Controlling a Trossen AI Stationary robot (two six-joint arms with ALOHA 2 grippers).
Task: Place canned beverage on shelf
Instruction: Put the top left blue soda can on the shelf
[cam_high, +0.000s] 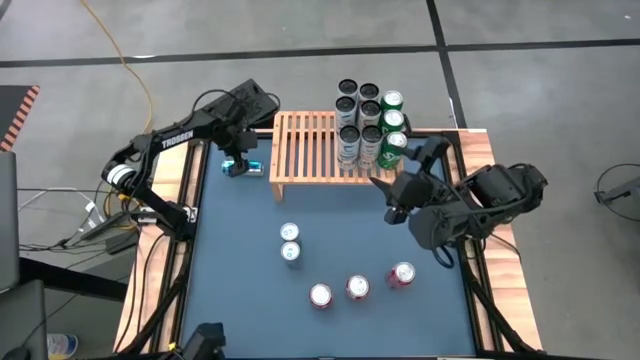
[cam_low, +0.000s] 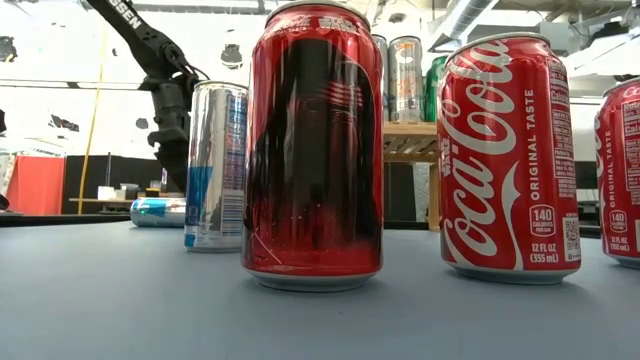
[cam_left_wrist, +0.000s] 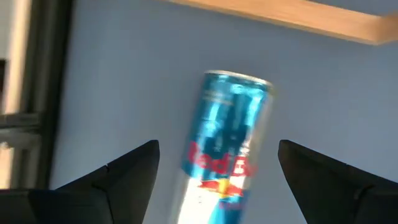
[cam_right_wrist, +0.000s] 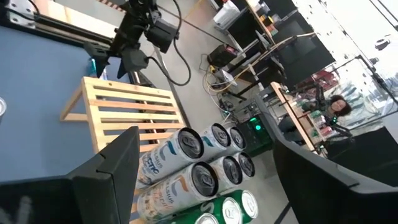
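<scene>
Left end effector (cam_left_wrist: 217, 171) hangs right over the toppled blue can (cam_left_wrist: 227, 146), fingers spread either side. I'd drop straight, squeeze mid-body, then lift to the shelf (cam_high: 310, 150) right beside it. Right end effector (cam_high: 392, 200) waits open by the shelf's stocked end.

You have one shelf (cam_high: 310, 145) carrying nine upright cans (cam_high: 368, 130) — six pale, three green. On the desk (cam_high: 240, 300) stand two slim silver cans (cam_high: 290, 243) and three red cans (cam_high: 358, 288) — plus one blue can (cam_high: 243, 166) lying down.
</scene>
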